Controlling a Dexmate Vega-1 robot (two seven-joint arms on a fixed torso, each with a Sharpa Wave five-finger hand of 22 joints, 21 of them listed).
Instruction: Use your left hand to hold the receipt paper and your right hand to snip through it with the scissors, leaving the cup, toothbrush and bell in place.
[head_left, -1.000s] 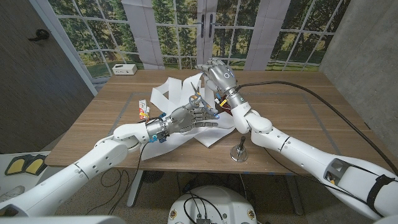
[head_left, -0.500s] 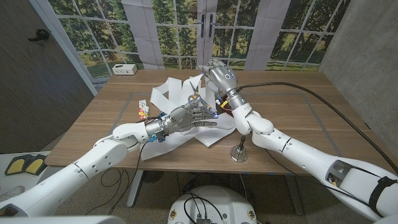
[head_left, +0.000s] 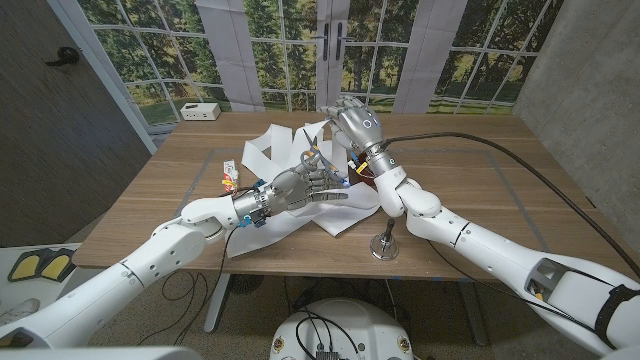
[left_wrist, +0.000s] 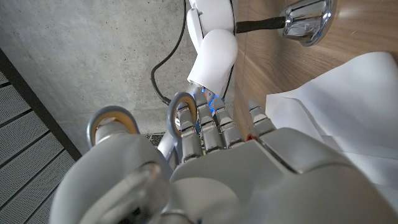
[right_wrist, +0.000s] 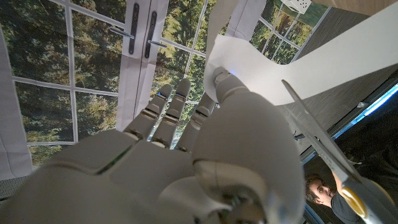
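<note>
Showing both arms meeting over the middle of the wooden table (head_left: 480, 180), the head view places the left hand (head_left: 300, 187) well above the white receipt paper (head_left: 275, 150), which lies crumpled and looped across the table's centre and far side. The left hand's fingers reach toward the right forearm and lie close together over the paper; they do not pinch the sheet. In the left wrist view the same hand (left_wrist: 230, 155) shows its fingers curled, with the scissors' grey and orange handle loops around its thumb and a finger and a fold of the paper (left_wrist: 348, 93) next to it.

The right hand (head_left: 352, 125) stands raised above the far part of the paper, fingers pointing away from the robot. In the right wrist view this hand (right_wrist: 186, 143) has its fingers held side by side and extended, the paper strip (right_wrist: 298, 62) crosses just beyond the fingertips, and the scissors (right_wrist: 317, 143) project beside the palm, held by the left hand, blade against the strip.

The chrome bell (head_left: 384, 245) stands on the near table edge, beside the right forearm. A small colourful object (head_left: 230, 178) lies near the left edge of the paper. A person (right_wrist: 323, 193) appears at the right wrist view's edge.
</note>
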